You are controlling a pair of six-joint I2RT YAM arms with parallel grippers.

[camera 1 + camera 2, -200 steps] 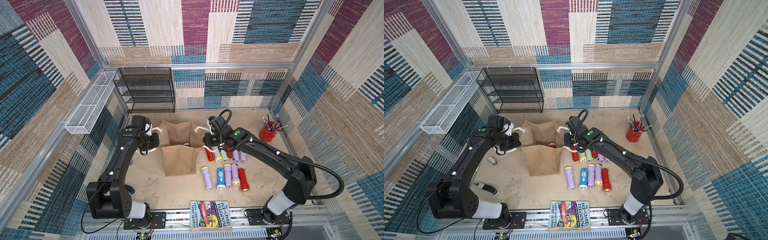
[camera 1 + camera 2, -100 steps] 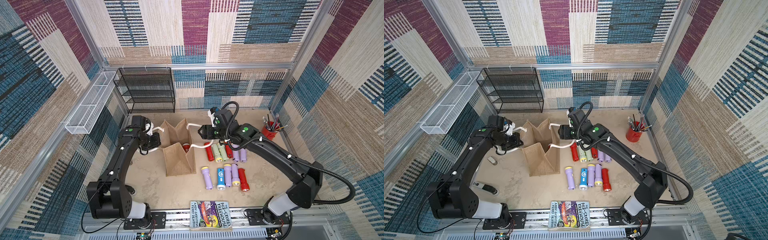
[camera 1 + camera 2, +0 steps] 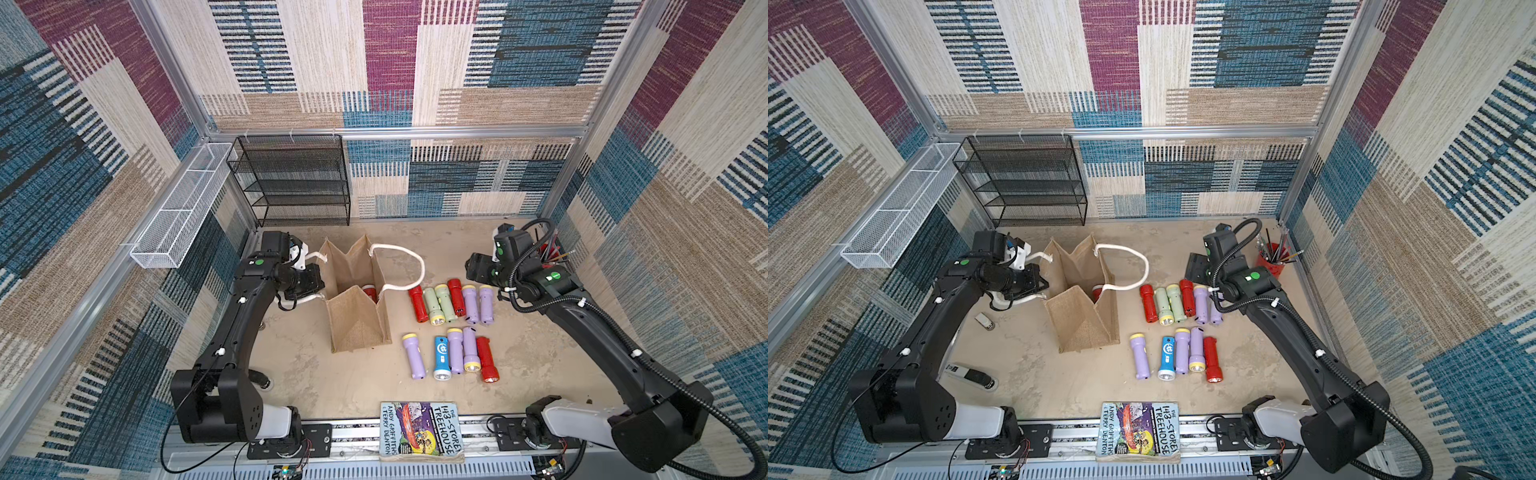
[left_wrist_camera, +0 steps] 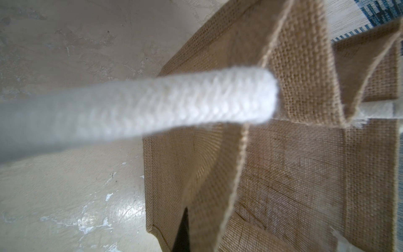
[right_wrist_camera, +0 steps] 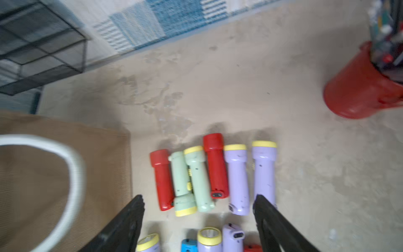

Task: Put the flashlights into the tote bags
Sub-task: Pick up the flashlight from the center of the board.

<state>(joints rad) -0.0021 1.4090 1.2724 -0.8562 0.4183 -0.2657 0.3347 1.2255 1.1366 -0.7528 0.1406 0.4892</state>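
At the middle of the table (image 3: 291, 374), the burlap tote bag (image 3: 357, 320) stands open with one red flashlight (image 3: 369, 292) inside. Left gripper (image 3: 315, 284) is clamped tight on the bag's white rope handle (image 4: 152, 102). Right gripper (image 5: 198, 196) hangs over the back row of flashlights (image 3: 455, 301), fingers (image 5: 135, 213) spread wide, nothing between them. Front row of five (image 3: 451, 353) lies nearer the book (image 3: 419, 430).

text | book (image 3: 419, 432) | 143-STOREY TREEHOUSE | ANDY GRIFFITHS & TERRY DENTON (cover, sideways)
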